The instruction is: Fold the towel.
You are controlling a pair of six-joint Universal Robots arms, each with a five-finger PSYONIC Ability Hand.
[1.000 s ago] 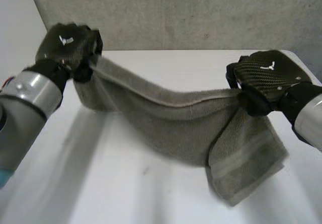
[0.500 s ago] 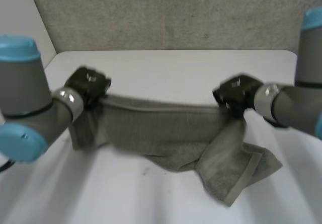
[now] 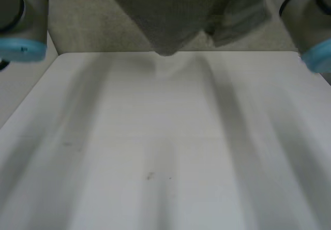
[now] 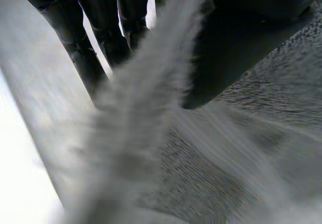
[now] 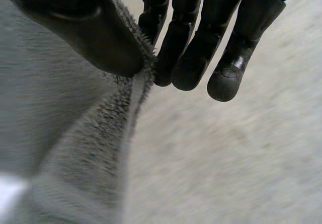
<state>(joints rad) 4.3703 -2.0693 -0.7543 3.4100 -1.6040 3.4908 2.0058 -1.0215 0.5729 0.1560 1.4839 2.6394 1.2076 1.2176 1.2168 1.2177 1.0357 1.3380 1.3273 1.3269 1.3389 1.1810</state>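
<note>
The grey-green towel (image 3: 165, 13) hangs in the air above the far part of the white table (image 3: 165, 147), its lowest fold just over the table's back edge. In the left wrist view my left hand (image 4: 241, 43) pinches the towel's edge (image 4: 141, 133) between thumb and fingers (image 4: 85, 43). In the right wrist view my right hand (image 5: 85, 27) pinches another stretch of the towel's edge (image 5: 65, 133) between thumb and fingers (image 5: 191, 43). My left arm (image 3: 20, 18) and right arm (image 3: 305, 18) reach up on either side of the towel.
A grey wall (image 3: 103, 33) stands behind the table. The table's left edge (image 3: 28, 98) runs diagonally toward me. A few small dark specks (image 3: 150, 176) mark the tabletop.
Both hands have risen with the towel, lifting it from low over the table to high above the back edge. The grips on its edge have not changed.
</note>
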